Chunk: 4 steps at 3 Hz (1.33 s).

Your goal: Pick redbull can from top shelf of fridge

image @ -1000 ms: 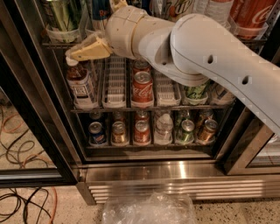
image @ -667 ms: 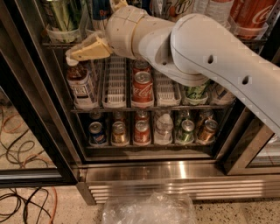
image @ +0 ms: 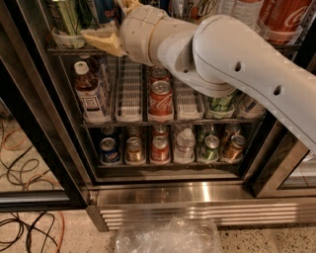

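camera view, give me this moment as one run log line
phase: grasping | gripper: at top shelf front, close under redbull can | redbull can: upright on top shelf, not lifted | fridge: door open

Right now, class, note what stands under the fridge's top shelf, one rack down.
Under the top shelf: a white-capped bottle, white slotted lanes, a red Coca-Cola can and a green-white can. The pincer is at that shelf's front left; the arm hides what stands behind on the right.
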Available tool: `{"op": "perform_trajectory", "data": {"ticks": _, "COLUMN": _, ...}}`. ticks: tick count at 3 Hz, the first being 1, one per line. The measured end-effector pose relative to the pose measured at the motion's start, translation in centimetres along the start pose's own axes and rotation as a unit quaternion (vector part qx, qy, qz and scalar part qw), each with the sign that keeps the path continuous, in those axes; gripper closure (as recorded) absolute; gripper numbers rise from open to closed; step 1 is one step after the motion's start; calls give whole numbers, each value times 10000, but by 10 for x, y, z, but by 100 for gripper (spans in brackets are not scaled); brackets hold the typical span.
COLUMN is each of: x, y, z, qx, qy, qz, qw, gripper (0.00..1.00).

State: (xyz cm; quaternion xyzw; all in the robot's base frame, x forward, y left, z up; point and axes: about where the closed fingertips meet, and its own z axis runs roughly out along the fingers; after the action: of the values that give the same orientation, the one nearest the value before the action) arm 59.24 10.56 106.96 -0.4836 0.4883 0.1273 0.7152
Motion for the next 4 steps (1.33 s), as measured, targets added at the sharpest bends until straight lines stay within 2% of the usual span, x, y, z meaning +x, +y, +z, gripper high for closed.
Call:
{"op": "perform_trajectory", "data": {"ticks": 2, "x": 0, "y": 0, "z": 0, "qx": -1, "qy": -1, "qz": 0, "qw": 10000, "gripper": 90}}
{"op": "perform_trajectory", "data": {"ticks": 3, "x": 0, "y": 0, "z": 0, "qx": -1, "qy": -1, "qz": 0, "qw": 10000, "gripper": 100}}
{"op": "perform_trajectory", "data": {"ticks": 4, "x": 0, "y": 0, "z": 0, "qx": 0, "qy": -2, "qz": 0, "qw": 10000, "gripper": 100}}
